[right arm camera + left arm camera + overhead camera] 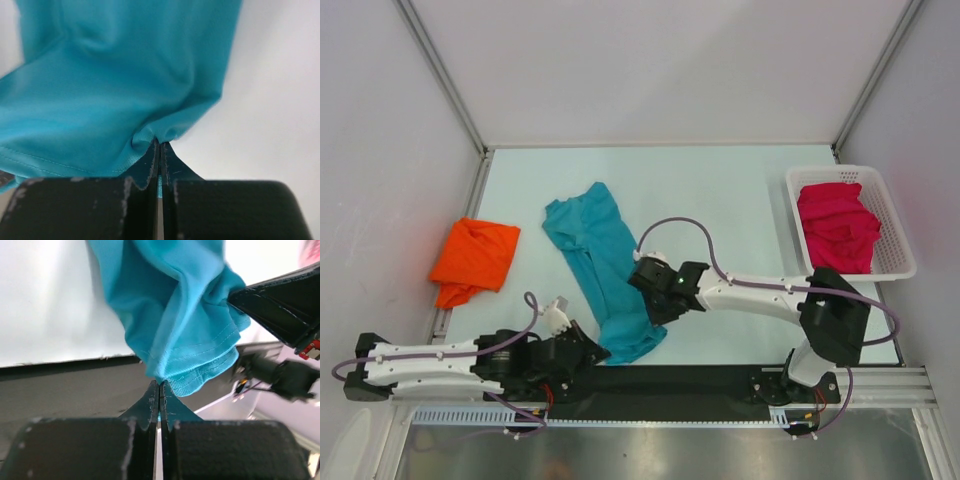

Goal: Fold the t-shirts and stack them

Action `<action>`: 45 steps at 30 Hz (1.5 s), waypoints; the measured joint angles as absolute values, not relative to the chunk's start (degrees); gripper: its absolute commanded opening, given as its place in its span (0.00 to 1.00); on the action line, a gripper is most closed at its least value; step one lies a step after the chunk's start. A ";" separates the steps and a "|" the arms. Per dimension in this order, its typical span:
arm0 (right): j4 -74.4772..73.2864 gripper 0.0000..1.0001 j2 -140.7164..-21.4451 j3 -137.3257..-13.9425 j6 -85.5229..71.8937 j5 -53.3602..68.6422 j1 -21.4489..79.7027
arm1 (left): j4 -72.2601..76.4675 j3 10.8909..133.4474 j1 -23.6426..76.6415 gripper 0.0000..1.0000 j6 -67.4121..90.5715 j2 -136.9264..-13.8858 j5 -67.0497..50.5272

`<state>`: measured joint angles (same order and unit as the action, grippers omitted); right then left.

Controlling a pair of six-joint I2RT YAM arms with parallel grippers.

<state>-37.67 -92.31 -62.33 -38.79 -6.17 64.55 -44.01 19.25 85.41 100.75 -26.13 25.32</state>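
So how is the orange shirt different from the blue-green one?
The orange t-shirt lies folded in a compact packet at the left of the table; the teal t-shirt stretches long across the middle. Nothing touches the orange one; the left end effector and right end effector each pinch the teal one's edge. Both are plain, soft cloth.

Loc: robotics lab, enclosed test cell. Evid.:
- Plain pale wall panels (pixel 650 60) on 3 sides, held by alu. profile struts (pixel 438 72) at the corners.
- Pale bench top (pixel 740 190) runs wall to wall.
- Near edge: black base plate (pixel 670 382) on alu. extrusion rail (pixel 885 385), w/ left arm (pixel 425 360) + right arm (pixel 760 292) mounted on it.
- Purple cables (pixel 672 224) run exposed along the arms. White slotted cable duct (pixel 460 414) sits below the rail, bare sheet metal (pixel 670 452) in front.
- Items on bench: orange t-shirt (pixel 477 258), teal t-shirt (pixel 600 260), magenta t-shirt (pixel 837 228) in white slotted basket (pixel 903 262).
- Light flat, even.
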 measured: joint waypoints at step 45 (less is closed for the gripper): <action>-42.02 0.00 -113.06 -93.49 -23.75 -0.21 47.70 | -31.44 31.66 22.35 0.00 46.59 -56.34 5.10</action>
